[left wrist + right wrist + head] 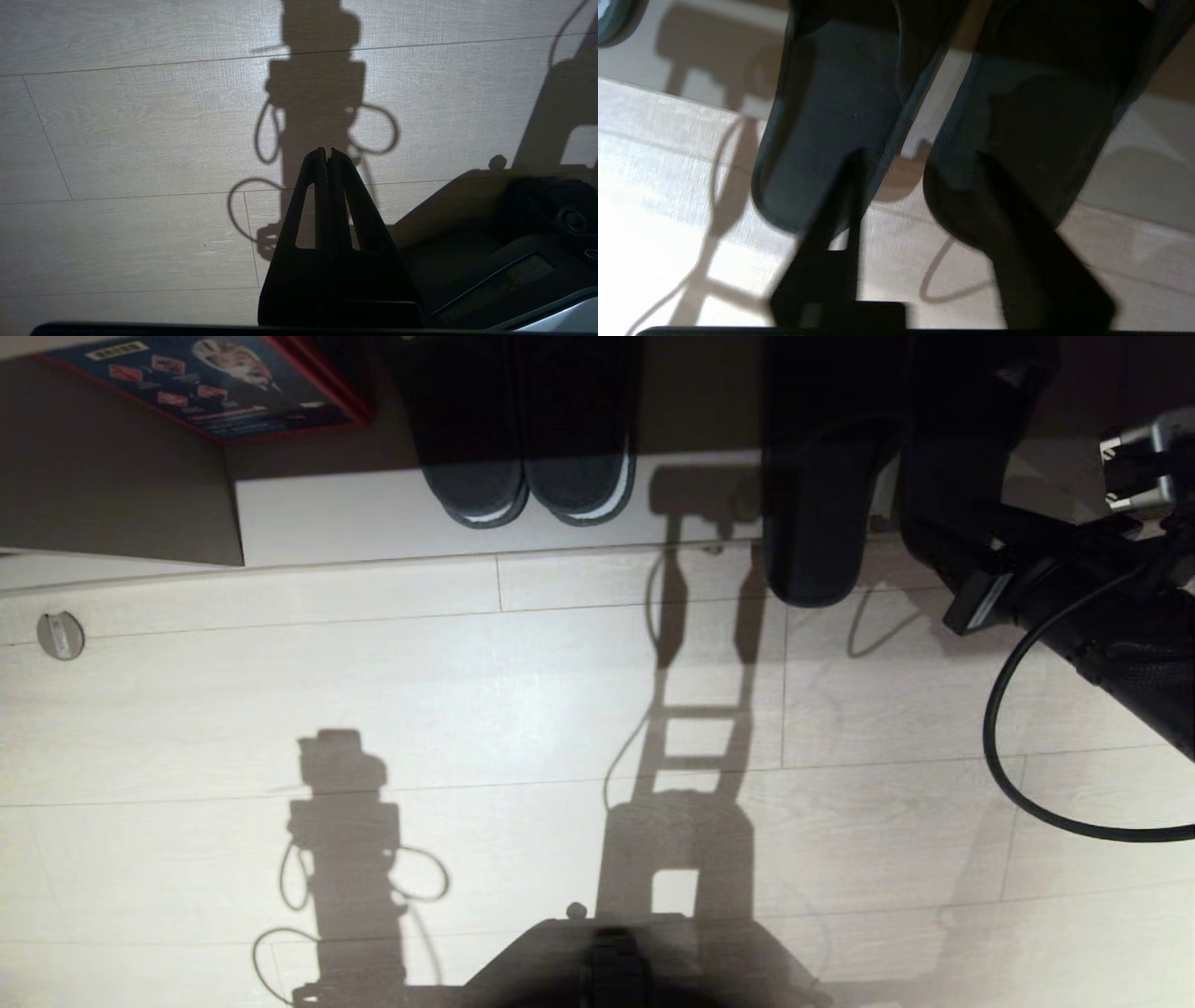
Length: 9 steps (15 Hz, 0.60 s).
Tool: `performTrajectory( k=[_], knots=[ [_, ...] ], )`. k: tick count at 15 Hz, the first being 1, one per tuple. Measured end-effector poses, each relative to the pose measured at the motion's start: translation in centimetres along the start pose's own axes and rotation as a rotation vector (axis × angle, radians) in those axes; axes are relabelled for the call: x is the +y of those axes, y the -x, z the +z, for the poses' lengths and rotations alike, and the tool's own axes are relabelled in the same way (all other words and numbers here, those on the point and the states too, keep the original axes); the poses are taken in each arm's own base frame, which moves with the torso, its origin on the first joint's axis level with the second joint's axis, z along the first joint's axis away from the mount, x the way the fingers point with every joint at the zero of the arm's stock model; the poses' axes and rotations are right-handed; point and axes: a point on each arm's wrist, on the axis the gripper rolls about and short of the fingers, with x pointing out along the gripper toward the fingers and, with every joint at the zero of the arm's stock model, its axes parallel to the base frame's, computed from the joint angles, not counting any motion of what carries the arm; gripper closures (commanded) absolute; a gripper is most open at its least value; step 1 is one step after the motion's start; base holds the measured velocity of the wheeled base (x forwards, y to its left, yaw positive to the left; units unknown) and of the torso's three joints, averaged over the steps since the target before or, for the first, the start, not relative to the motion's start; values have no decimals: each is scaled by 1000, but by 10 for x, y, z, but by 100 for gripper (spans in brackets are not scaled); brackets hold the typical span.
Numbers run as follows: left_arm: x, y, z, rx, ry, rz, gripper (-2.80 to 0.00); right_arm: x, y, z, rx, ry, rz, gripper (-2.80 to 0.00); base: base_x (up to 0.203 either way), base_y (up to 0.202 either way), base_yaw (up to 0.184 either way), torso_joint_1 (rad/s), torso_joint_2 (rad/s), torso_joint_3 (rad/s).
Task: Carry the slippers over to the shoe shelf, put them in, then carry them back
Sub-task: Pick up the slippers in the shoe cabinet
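The pale plank floor (467, 709) fills most of the head view, open and unobstructed from the middle down to the robot's base (607, 971) at the bottom edge; only shadows and plank seams cross it. Along the top runs the shoe shelf (373, 513), its pale base board forming a straight front edge, with a dark recess above.

The slippers (817, 504) sit at the upper right of the head view, heels overhanging the base board's front edge onto the floor, toes back in the shadow. In the right wrist view both slippers (840, 140) lie side by side with a narrow gap between them.

The right end effector (920, 224) hangs just behind the heels, its fingers (840, 224) spread apart, one before each heel, gripping nothing. Its cable loops over the floor at the right edge.

A striped pair (527, 457) stands at upper centre, well apart from the slippers, with free board between. A red-edged box (215, 383) occupies the upper left corner.

The left end effector (327, 156) hovers over bare floor, fingers pressed together, empty.
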Motion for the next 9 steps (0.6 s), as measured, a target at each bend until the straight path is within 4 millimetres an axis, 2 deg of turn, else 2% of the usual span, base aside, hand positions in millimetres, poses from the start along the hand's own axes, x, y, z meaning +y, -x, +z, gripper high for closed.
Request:
performTrajectory(
  k=[5, 9],
  knots=[
    [0, 0, 0, 0, 1, 0, 0, -1, -11, 4, -29, 8, -16, -280, 0, 0, 0, 0, 0, 0],
    [0, 0, 0, 0, -1, 2, 0, -3, -30, 3, -126, 13, -121, -280, 0, 0, 0, 0, 0, 0]
  ],
)
